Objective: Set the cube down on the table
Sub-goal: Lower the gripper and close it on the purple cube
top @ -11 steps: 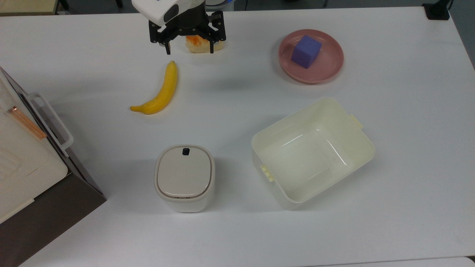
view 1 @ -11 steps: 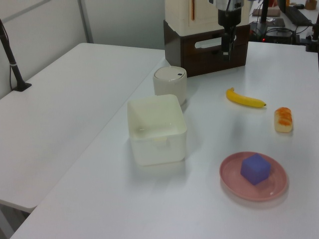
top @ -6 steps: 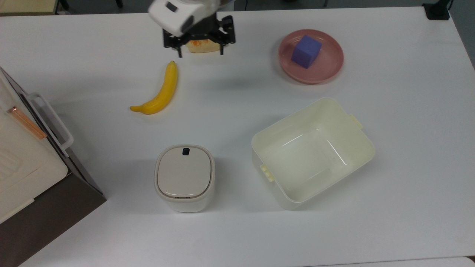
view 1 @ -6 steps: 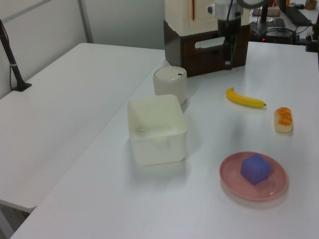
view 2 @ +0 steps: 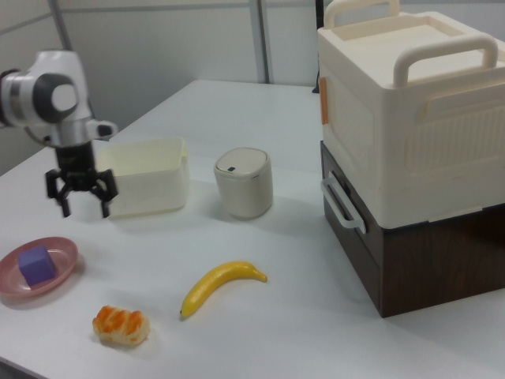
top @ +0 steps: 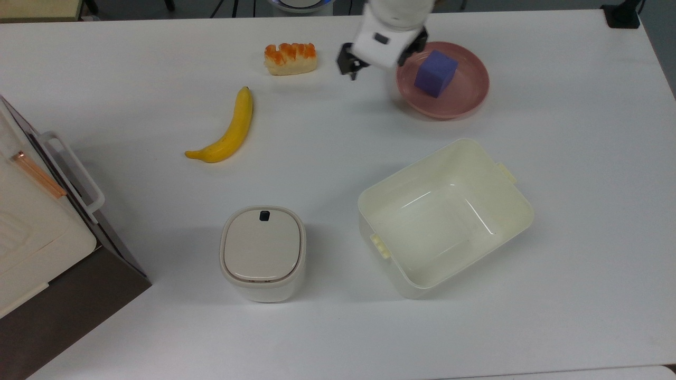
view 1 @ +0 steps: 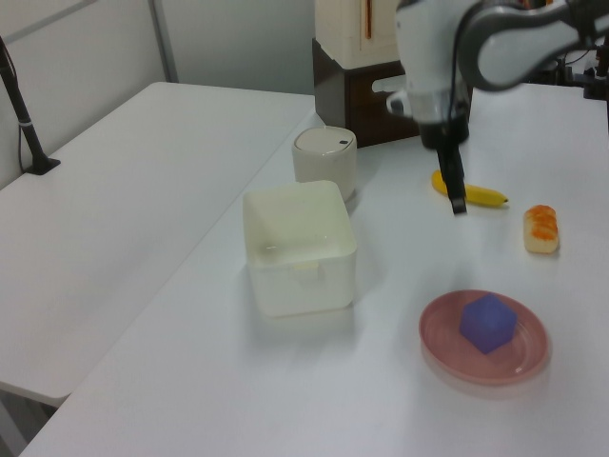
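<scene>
The purple-blue cube (top: 435,73) (view 1: 488,322) (view 2: 36,264) rests on a pink plate (top: 470,100) (view 1: 438,343) (view 2: 67,253) near the far edge of the white table (top: 317,132). My gripper (top: 377,66) (view 2: 84,209) (view 1: 458,202) hangs in the air just off the plate's rim, on the top view's left of the cube. It is open, its fingers pointing down with nothing between them. It touches neither cube nor plate.
A banana (top: 227,129) and an orange-topped bread piece (top: 290,58) lie on the top view's left of the gripper. A cream tub (top: 446,216) and a lidded white canister (top: 262,253) stand nearer the front. A white box on a brown box (top: 31,227) fills the left edge.
The gripper has swung from above the bread to the top view's right, ending beside the plate and lower over the table. The bread is now uncovered. Nothing else moved.
</scene>
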